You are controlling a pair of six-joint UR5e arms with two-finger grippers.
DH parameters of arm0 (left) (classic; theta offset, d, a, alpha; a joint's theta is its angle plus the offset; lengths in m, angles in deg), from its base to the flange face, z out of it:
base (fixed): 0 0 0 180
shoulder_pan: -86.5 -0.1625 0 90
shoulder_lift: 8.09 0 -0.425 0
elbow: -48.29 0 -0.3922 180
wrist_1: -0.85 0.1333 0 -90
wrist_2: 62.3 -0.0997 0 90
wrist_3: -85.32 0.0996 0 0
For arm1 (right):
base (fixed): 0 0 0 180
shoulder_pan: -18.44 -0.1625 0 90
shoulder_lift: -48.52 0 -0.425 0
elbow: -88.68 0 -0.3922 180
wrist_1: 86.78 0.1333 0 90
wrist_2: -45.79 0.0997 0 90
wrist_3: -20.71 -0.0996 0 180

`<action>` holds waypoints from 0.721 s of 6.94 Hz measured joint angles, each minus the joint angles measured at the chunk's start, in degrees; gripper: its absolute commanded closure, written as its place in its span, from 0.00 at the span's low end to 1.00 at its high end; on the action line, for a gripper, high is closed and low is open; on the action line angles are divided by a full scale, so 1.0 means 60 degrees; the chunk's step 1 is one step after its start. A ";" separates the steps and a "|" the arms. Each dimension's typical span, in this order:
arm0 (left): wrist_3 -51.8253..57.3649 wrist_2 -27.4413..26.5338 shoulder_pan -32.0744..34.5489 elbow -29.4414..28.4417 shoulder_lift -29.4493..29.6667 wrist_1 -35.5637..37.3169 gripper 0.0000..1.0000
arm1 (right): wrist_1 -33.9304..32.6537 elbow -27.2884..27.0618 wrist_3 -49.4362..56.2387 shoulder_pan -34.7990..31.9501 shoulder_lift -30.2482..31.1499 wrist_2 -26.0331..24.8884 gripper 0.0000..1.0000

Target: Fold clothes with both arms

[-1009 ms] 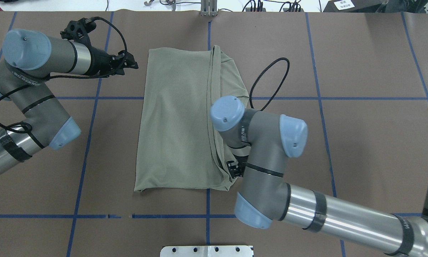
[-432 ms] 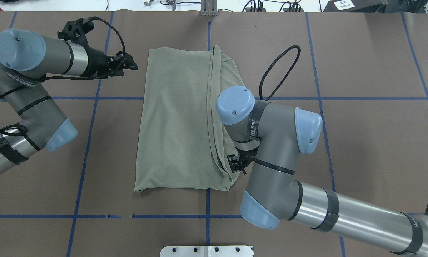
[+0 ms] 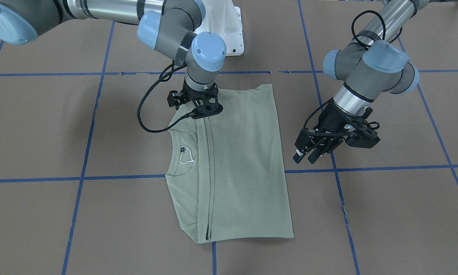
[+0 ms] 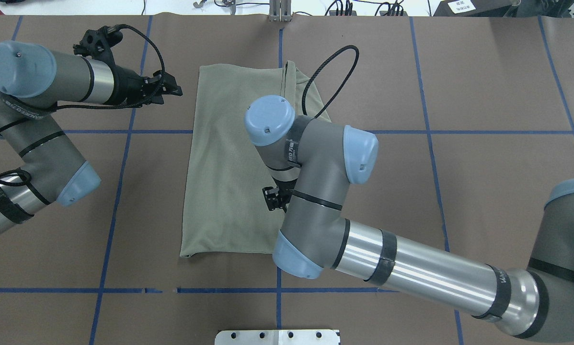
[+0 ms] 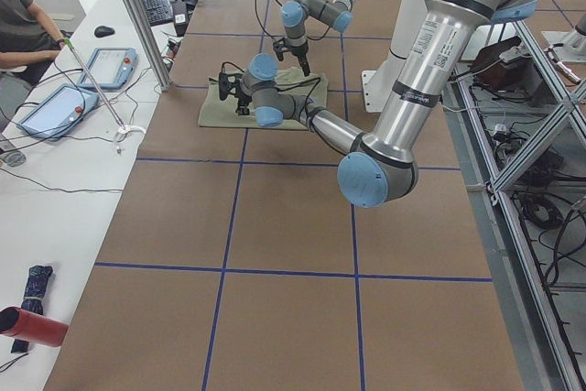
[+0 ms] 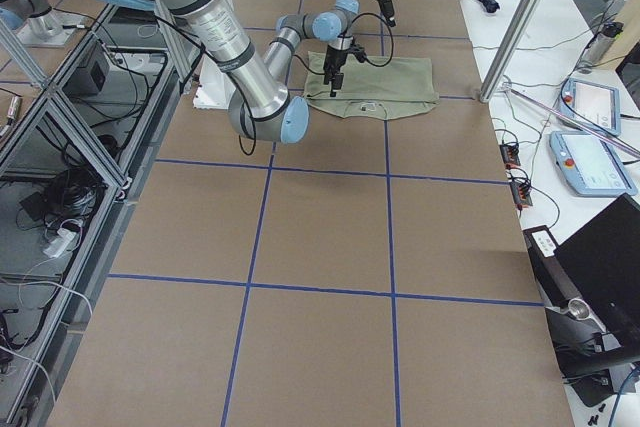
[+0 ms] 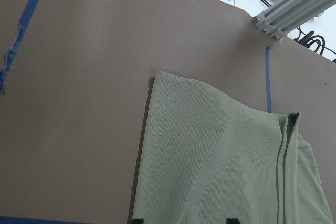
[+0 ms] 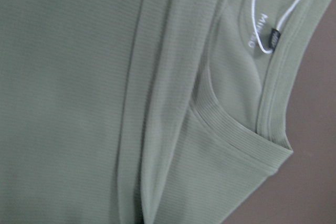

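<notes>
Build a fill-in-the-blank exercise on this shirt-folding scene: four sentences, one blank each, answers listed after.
1. The string looped at the neck of the shirt is ____.
2. The right gripper hangs over the ____.
3. The left gripper hangs over bare table, its jaws ____.
4. The tape lines on the table are ____.

Missing words: white; shirt; open; blue.

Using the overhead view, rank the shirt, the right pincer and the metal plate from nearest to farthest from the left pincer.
1. Shirt, just beside the left pincer.
2. Right pincer, over the shirt's robot-side half.
3. Metal plate, at the robot-side edge of the table.
</notes>
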 measured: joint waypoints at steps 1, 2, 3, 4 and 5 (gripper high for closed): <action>0.0000 0.0000 -0.0005 -0.0001 -0.0005 0.0000 0.38 | 0.0248 0.0571 -0.0018 -0.0004 -0.0337 -0.0006 0.00; 0.0000 0.0001 -0.0010 -0.0003 -0.0005 0.0000 0.37 | 0.0476 0.0963 -0.0025 -0.0006 -0.0468 -0.0025 0.00; 0.0000 0.0000 -0.0013 -0.0009 -0.0006 0.0003 0.37 | 0.0571 0.1195 -0.0027 0.0001 -0.0510 -0.0051 0.00; 0.0000 0.0004 -0.0015 -0.0020 -0.0006 0.0010 0.37 | 0.0594 0.1362 -0.0027 0.0012 -0.0519 -0.0053 0.00; 0.0000 0.0007 -0.0015 -0.0027 -0.0006 0.0013 0.36 | 0.0580 0.1436 -0.0032 0.0017 -0.0498 -0.0042 0.00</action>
